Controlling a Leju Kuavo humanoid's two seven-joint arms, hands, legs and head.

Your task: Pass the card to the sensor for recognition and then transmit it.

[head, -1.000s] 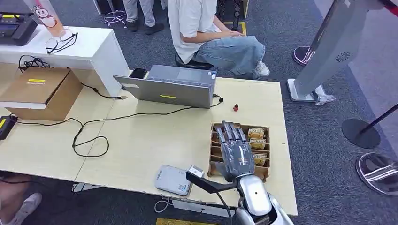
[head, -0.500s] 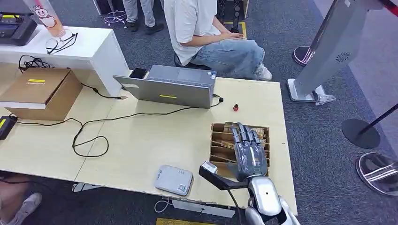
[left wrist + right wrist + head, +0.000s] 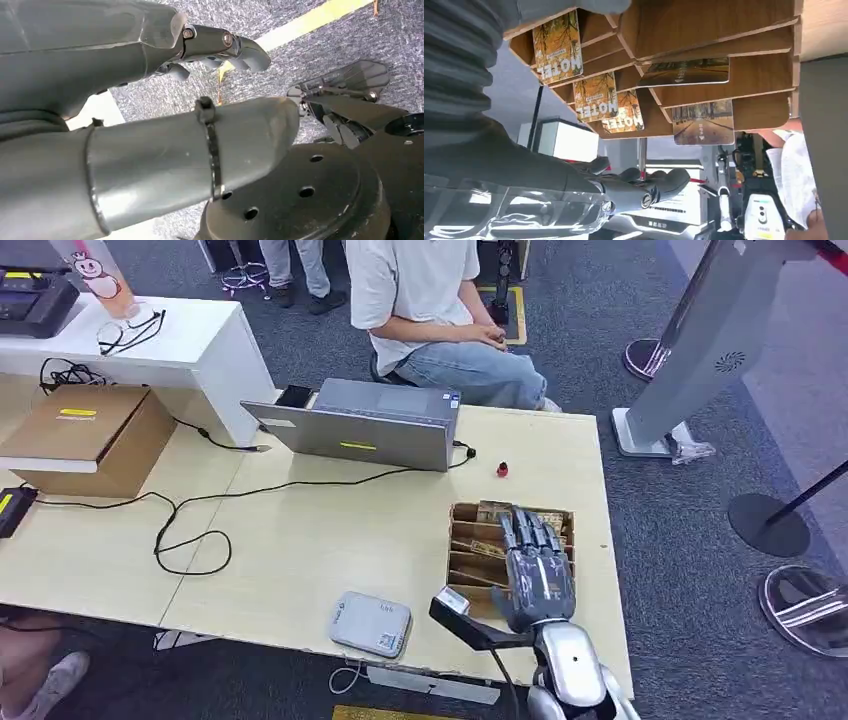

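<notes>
**Right hand poised over the card rack, nothing picked yet**

The bench point(image 3: 300, 540) carries everything. At its near right corner sits the wooden card rack point(image 3: 462, 558), a slotted tray; the right wrist view shows several printed cards point(image 3: 558, 46) lying in its compartments. The right hand point(image 3: 537, 575) hovers flat above the rack's right half, fingers stretched out and apart, holding nothing. The main risk, as I judge it, lies in the pick: the cards lie low between thin dividers, so broad fingers could catch a wall, drag the light rack across the bench, or lift two cards together. A card pinched only by its edge could also slip during the carry.

The sensor point(image 3: 371, 623), a pale flat pad, lies near the front edge just left of the rack; a careless sweep might push it off.

Farther back stand a laptop point(image 3: 360, 430), a cardboard box point(image 3: 85, 435) and a looping black cable point(image 3: 190, 530), all well apart from the path. A person point(image 3: 430, 310) sits behind the bench.

The left hand point(image 3: 150, 115) hangs above the carpet, holding nothing, fingers nearly straight.
</notes>
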